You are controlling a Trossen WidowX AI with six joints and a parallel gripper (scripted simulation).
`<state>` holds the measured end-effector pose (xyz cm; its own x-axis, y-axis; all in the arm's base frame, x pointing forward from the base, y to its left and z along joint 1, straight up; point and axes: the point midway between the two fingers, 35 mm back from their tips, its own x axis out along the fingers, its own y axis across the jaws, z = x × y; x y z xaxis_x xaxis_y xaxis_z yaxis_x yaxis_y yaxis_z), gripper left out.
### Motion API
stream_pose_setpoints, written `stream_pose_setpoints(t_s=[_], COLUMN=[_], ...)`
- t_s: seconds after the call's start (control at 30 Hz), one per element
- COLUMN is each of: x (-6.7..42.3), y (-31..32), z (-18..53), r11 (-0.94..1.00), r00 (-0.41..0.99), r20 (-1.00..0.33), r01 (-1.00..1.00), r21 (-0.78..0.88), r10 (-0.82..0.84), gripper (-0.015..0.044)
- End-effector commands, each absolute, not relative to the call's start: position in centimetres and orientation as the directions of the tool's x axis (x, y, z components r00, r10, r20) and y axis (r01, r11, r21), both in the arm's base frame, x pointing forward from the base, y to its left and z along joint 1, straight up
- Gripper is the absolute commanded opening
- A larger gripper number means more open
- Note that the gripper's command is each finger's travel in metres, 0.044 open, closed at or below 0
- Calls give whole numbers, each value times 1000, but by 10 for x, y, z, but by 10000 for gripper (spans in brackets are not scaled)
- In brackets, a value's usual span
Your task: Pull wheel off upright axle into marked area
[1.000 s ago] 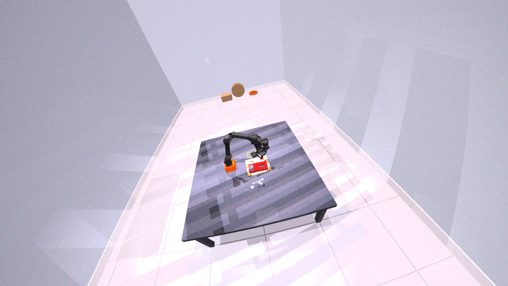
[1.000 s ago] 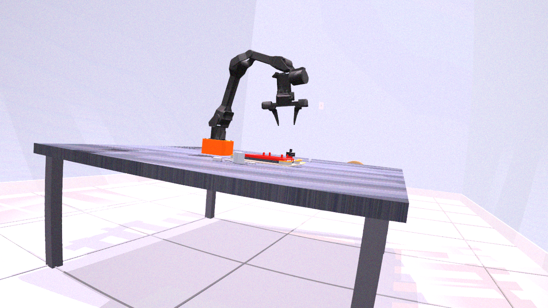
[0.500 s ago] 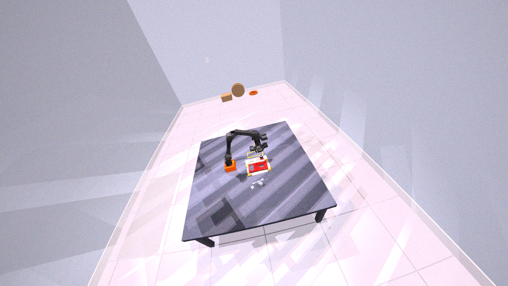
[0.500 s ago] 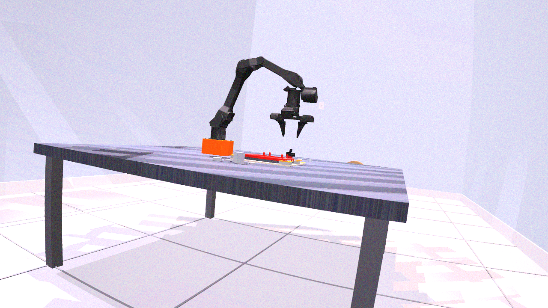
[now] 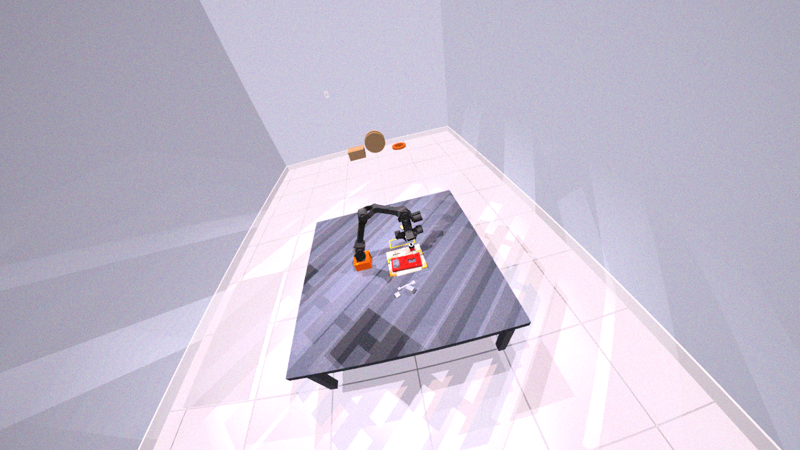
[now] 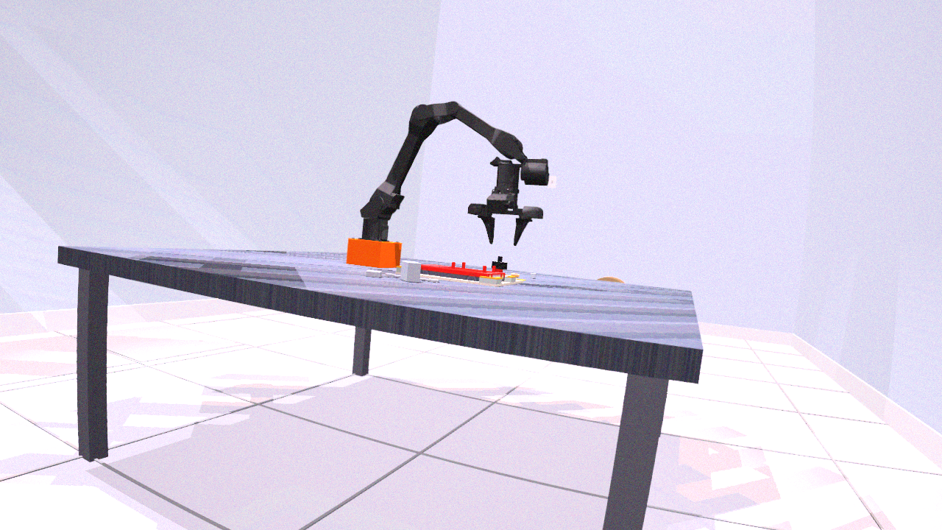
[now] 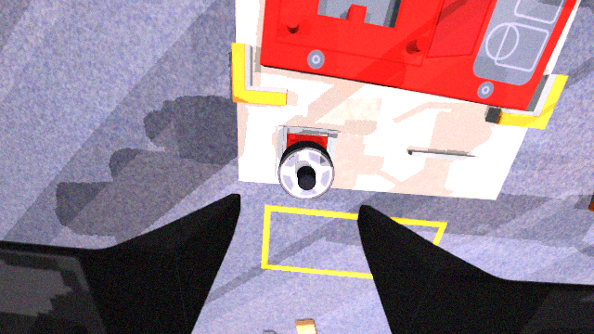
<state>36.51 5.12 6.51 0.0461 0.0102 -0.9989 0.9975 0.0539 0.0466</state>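
I've got the gripper (image 6: 502,242) hanging above the wheel (image 7: 305,175), jaws apart w/ nothing between them, approx two-thirds open by my read. From the side cam the fingertips (image 6: 489,238) sit clearly above the board, not touching anything.

Wheel's on its upright axle (image 7: 305,178), at the near edge of the white base plate (image 7: 260,153), just beside a small red block (image 7: 303,139). Wrist cam looks almost straight down on it: pale rim, dark hub in the centre. The big red cover (image 7: 371,51) fills the far part of the plate, yellow corner brackets (image 7: 241,88) at the edges.

The marked area (image 7: 278,269) is the yellow outline on the table (image 6: 461,316), right next to the plate edge and the wheel, partly hidden under my right finger. Short trip once the wheel's free.

Step in hand, as I judge it: approach/align, pre-grasp. Nothing lifted yet.

Next move calls for: nudge fwd a bit so the wheel sits between the fingers (in the wrist view it's ahead of the tips, not between them), then straight down, close on the rim, and pull vertically along the axle. Any tilt and I'd expect it to bind on the shaft. Opening looks wide enough for the rim, but can't be sure from here.

Small white bits (image 5: 405,289) further out on the table, well apart, no concern.
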Motion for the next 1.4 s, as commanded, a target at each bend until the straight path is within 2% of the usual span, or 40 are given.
stream_pose_setpoints(t_s=[0.0,0.3,0.43,0.7,0.87,0.9,1.37], x=[363,363,362,362,362,362,363], y=[51,51,51,51,52,52,52], z=[34,11,13,13,14,14,19], r11=[50,50,54,54,54,54,53], r00=[28,28,19,19,19,20,21], r20=[-1000,-1000,-1000,-1000,-1000,-1000,-1000], r01=[998,998,998,998,998,998,998], r21=[28,28,20,20,20,20,21], r10=[4,4,6,6,6,6,6], gripper=[300,300,195,142,10,0,0])
